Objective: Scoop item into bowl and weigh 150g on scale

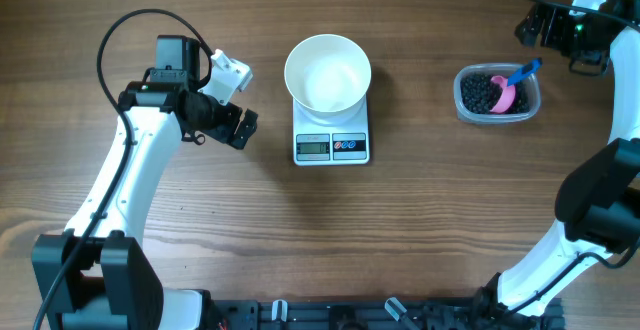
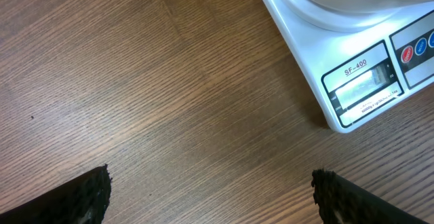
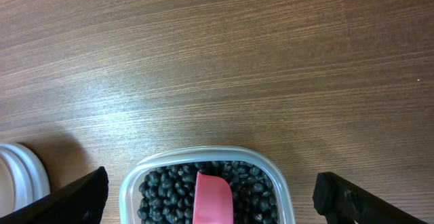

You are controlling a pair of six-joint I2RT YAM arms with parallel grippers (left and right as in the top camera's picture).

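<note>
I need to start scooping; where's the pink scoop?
Overhead, the scoop lies in the clear tub of black beans, right of the bowl and scale.

a robot lab, by the two arms [image 1: 130,175] at a wooden table [image 1: 400,230]

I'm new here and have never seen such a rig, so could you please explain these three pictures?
Two robot arms work at a wooden table. One picture looks down from above; the others come from wrist cameras. The white bowl sits empty on the scale. A clear tub holds black beans and a pink scoop. The left gripper, beside the scale, and the right gripper, near the tub, are open and hold nothing.
</note>
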